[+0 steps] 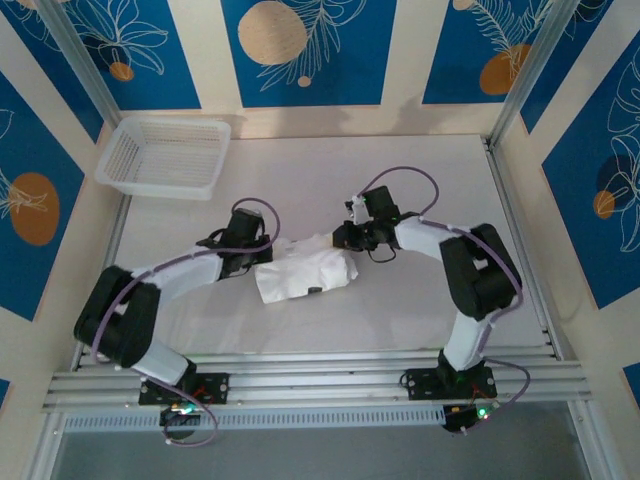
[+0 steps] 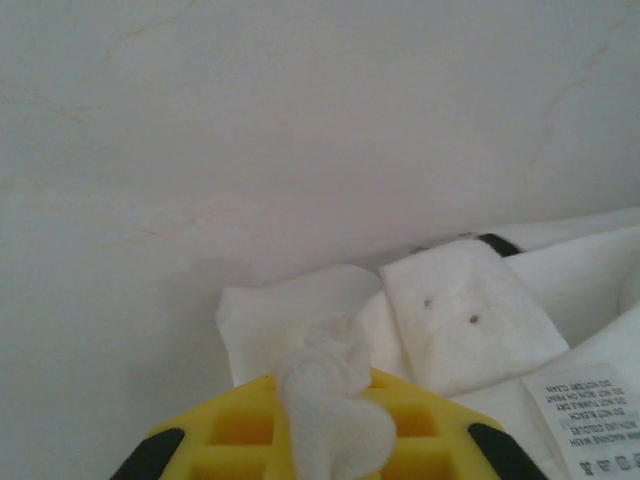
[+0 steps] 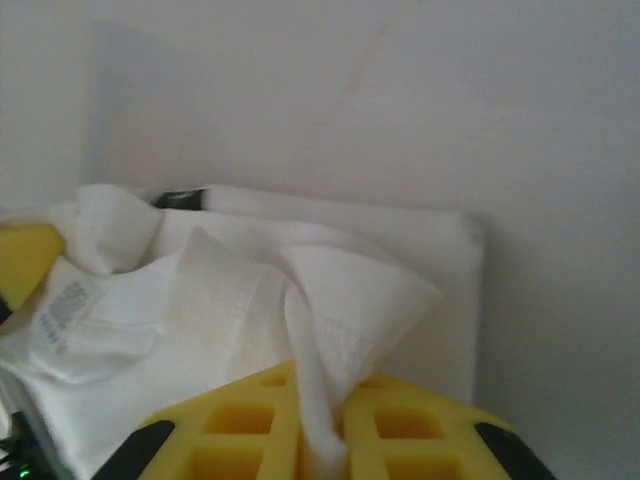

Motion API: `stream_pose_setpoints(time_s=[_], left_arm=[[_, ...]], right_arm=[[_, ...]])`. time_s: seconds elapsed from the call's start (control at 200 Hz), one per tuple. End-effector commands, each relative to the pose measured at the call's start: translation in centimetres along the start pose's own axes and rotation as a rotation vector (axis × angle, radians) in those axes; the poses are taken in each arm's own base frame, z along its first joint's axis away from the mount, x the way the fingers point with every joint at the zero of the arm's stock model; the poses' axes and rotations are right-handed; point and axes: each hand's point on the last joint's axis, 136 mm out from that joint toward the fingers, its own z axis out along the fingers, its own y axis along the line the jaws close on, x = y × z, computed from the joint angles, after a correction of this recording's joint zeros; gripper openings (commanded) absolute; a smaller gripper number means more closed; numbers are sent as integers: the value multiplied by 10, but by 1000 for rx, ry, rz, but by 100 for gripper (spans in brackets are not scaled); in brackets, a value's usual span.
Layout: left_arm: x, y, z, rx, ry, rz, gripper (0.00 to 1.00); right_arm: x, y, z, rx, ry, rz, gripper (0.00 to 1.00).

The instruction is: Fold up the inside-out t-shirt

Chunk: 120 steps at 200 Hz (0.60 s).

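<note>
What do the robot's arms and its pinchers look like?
Both the left arm and the right arm have white tubes between chunky black joints, with a thin purple cable looping along each. The left gripper and right gripper have yellow fingers with square pockets and black edges. Tiny green lights glow at the bases.

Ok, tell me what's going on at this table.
Two robot arms are folding a white t-shirt that lies bunched into a compact bundle in the middle of the table. The left gripper and right gripper sit at its opposite ends, each with a pinch of cloth between its fingers. A care label faces up, so it is inside out.
</note>
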Motion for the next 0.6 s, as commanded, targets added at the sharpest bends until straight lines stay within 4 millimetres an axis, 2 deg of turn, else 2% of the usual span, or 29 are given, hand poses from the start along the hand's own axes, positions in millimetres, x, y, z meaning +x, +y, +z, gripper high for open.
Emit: stream_pose_setpoints(time_s=[0.0,0.055,0.135,0.235,0.315,0.375,0.46,0.53,0.595], left_arm=[[-14,2,10,-35,-46,13,29],[-21,-1,4,-34,-50,25,39],[-33,-4,-17,-28,-92,38,52],[-42,-6,-51,-8,-136,43,62],[-36,-15,-75,65,-135,30,63],[-22,-27,-82,145,-113,3,63],[6,-40,-81,205,-54,-19,63],[28,-39,-74,185,-9,-23,63],[43,-27,-66,128,22,-48,62]], right_arm=[[-13,2,-1,3,-7,-10,30],[-18,4,-12,28,-28,-10,41],[-26,9,-38,64,-99,-23,51],[-26,19,-73,106,-191,-47,55],[-12,33,-85,127,-229,-82,56],[4,46,-80,103,-220,-91,54],[30,53,-58,77,-170,-79,50],[51,38,-33,105,-110,-45,48],[65,15,-13,161,-59,-14,47]])
